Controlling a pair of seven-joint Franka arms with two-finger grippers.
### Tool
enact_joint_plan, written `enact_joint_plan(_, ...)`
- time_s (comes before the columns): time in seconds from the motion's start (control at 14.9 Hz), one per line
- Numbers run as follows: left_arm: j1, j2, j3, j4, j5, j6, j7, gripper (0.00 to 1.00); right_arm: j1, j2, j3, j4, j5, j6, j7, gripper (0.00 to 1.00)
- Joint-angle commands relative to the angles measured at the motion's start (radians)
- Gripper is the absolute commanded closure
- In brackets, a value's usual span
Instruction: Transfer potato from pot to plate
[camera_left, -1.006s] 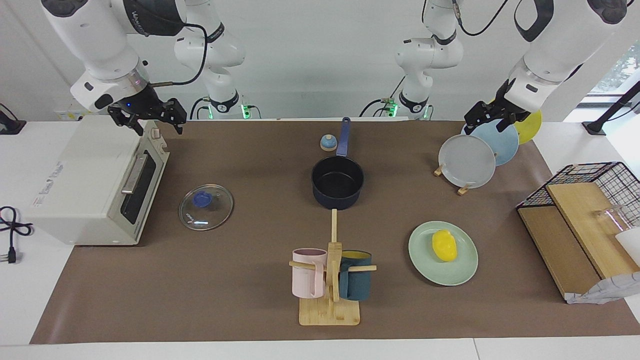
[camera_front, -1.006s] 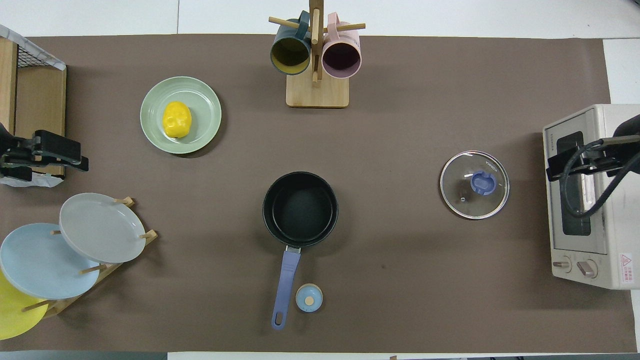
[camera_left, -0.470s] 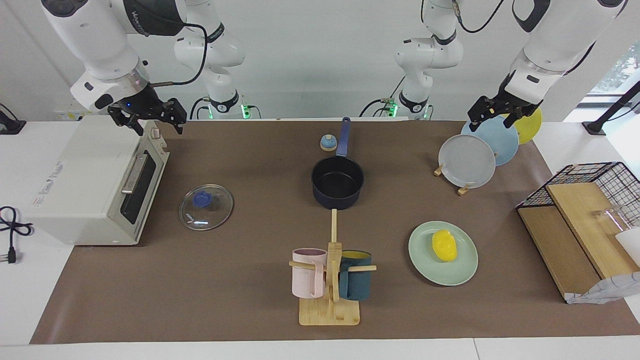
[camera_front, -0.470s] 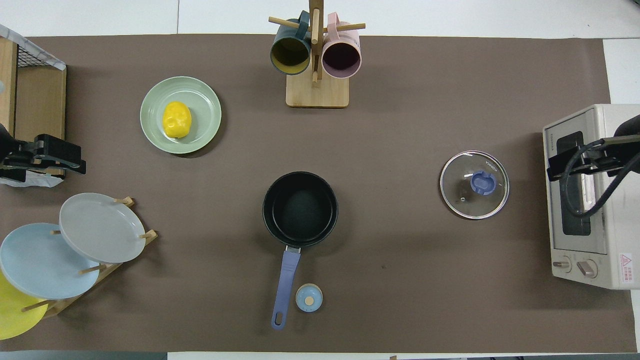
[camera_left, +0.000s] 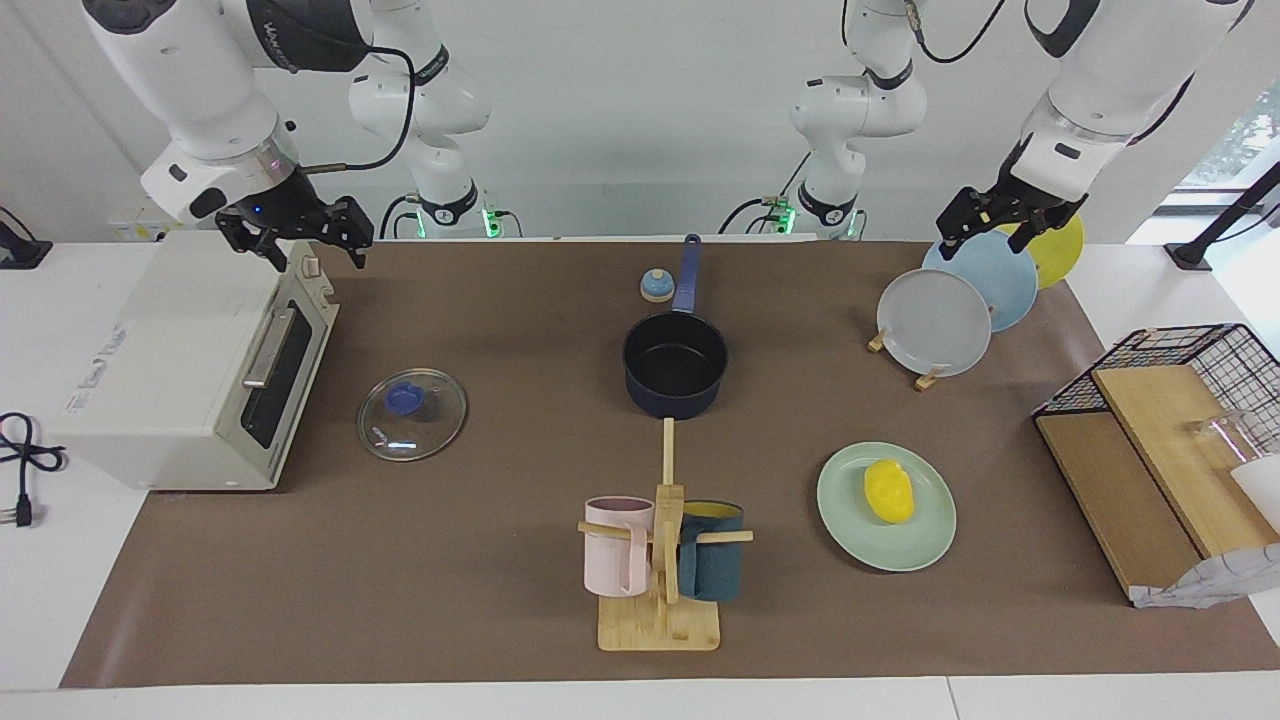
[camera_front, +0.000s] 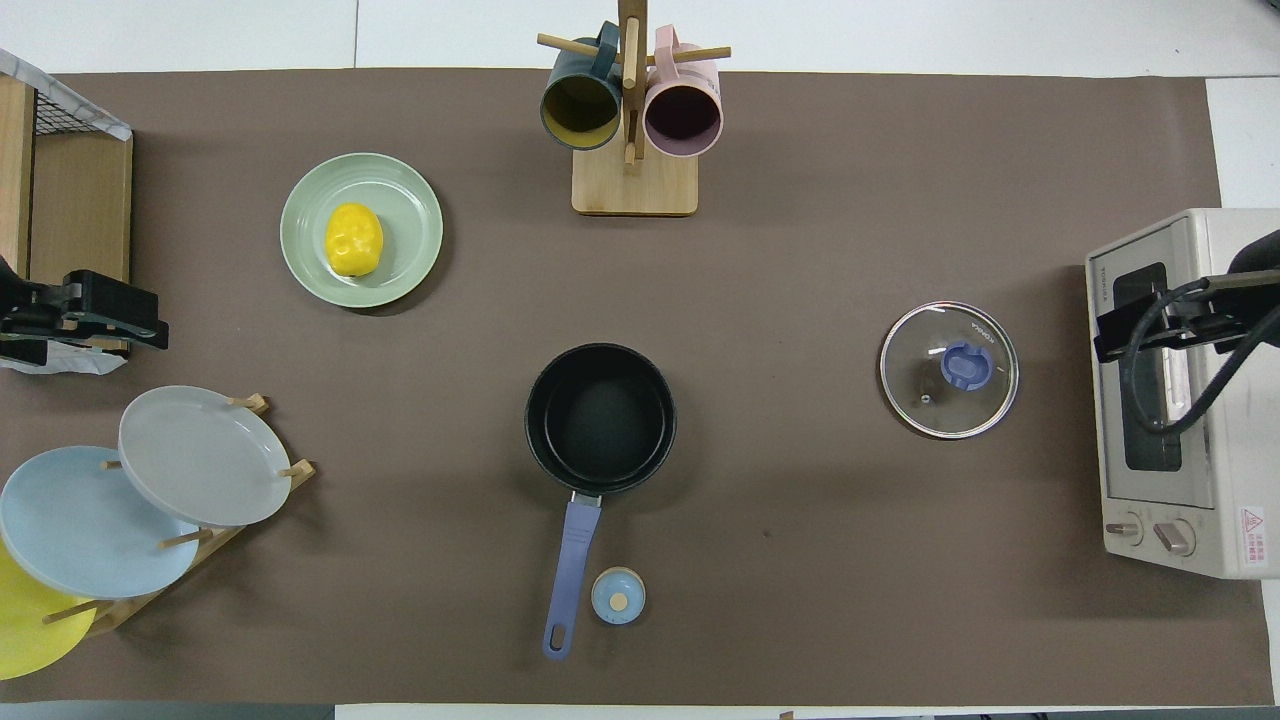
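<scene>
Overhead view is showing you the potato sitting on the plate, the pot lying empty: transfer looks finished. Your left gripper, open and holding nothing, is drawing back over the plate rack; your right gripper is waiting open over the toaster oven.

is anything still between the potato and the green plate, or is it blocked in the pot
Nothing stands in the way: the potato already lies on the mint-green plate, and the pot is empty. Both grippers are raised and hold nothing.
</scene>
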Motion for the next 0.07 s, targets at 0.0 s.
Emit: enact_joint_plan(0.0, 0.0, -0.024, -0.003, -0.023, 0.019, 0.012, 0.01, 0.0, -0.014, -0.017, 0.002, -0.018, 0.016, 0.018, -0.013, 0.0)
